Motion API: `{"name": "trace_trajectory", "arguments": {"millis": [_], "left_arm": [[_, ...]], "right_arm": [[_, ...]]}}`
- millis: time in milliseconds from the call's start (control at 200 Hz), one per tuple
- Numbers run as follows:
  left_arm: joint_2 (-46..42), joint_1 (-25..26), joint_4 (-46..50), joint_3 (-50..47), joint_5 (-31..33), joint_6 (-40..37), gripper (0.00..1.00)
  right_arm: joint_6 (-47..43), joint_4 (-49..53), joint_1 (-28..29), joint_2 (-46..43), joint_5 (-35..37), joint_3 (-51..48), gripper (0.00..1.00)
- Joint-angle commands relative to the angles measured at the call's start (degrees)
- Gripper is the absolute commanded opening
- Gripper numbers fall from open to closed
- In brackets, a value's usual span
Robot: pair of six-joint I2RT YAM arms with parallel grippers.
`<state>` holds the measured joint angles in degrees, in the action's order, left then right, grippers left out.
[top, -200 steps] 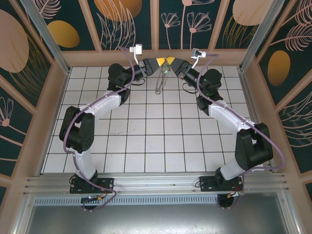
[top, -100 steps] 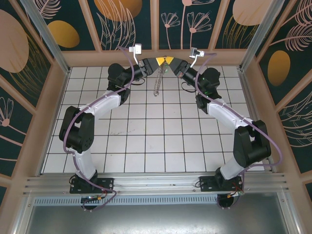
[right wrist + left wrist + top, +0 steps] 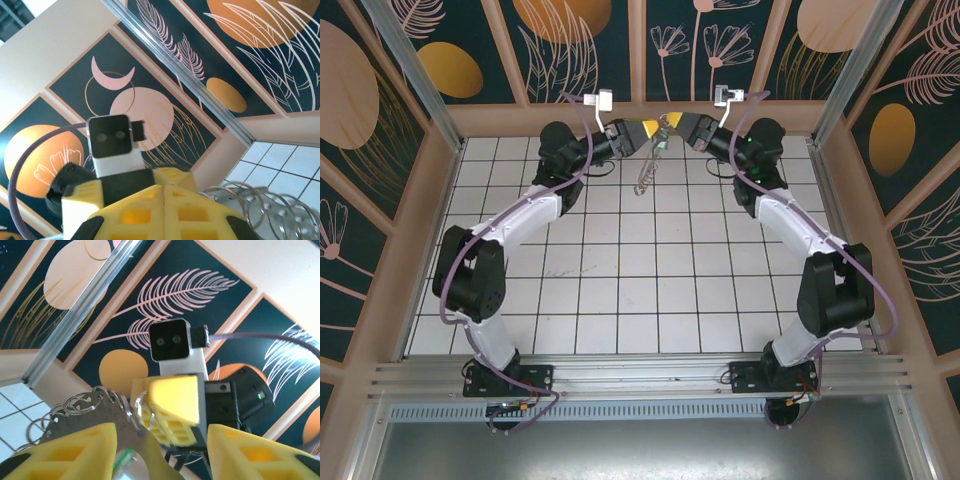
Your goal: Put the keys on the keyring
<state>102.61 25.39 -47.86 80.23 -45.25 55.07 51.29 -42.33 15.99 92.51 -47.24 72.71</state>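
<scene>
The two tools meet tip to tip above the far edge of the table (image 3: 620, 300). The left tool (image 3: 642, 131) has its fingers spread, one on either side of the keyring. The right tool (image 3: 673, 122) is pressed together and seems to pinch the keyring (image 3: 645, 176) at its top, so the loop hangs below both tools. The green-headed key (image 3: 661, 148) sits just under the tips, between the left tool's fingers.

Upward views were taken close behind the left claw (image 3: 160, 457) and the right claw (image 3: 162, 212); the keyring (image 3: 85, 402) between them was also seen from overhead.
</scene>
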Motion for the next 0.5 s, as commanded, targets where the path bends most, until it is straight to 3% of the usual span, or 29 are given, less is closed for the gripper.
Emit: {"name": "trace_trajectory", "arguments": {"millis": [0,215,495], "left_arm": [[-3.2,-1.3,5.6,2.5,-1.6,-6.7,0.55],[-1.0,-1.4,15.4,8.6,-8.5,-12.4,0.54],[0.8,-1.4,22.7,11.3,-9.6,-17.7,0.45]], "right_arm": [[-3.8,2.1,-1.7,0.8,-8.3,4.0,0.0],[-10.4,8.1,-2.5,2.9,-17.2,8.9,0.0],[-13.8,11.1,-2.1,4.5,-21.2,11.3,0.0]]}}
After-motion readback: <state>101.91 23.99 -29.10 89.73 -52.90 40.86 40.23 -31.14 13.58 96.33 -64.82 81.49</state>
